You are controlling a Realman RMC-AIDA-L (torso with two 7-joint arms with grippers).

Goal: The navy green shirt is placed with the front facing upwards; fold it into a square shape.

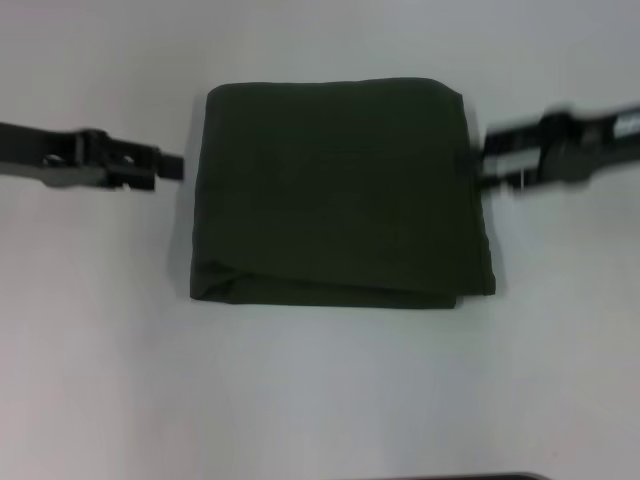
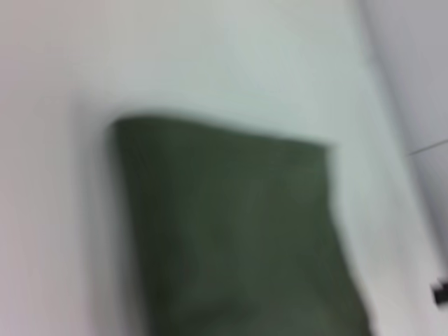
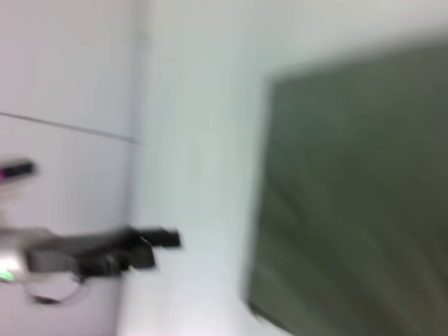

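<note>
The navy green shirt (image 1: 335,190) lies folded into a near-square block in the middle of the white table, its lettering and collar hidden inside the folds. A layered fold edge runs along its near side. My left gripper (image 1: 170,167) hovers just off the shirt's left edge, holding nothing. At the shirt's right edge is my right gripper (image 1: 483,160), blurred. Each wrist view shows the shirt (image 2: 238,238) (image 3: 357,196) as a dark green slab. The right wrist view also catches the left gripper (image 3: 164,239) farther off.
The white table (image 1: 320,400) stretches all around the shirt. A dark edge (image 1: 460,477) shows at the bottom of the head view. A table edge with a thin seam line (image 3: 70,126) appears in the right wrist view.
</note>
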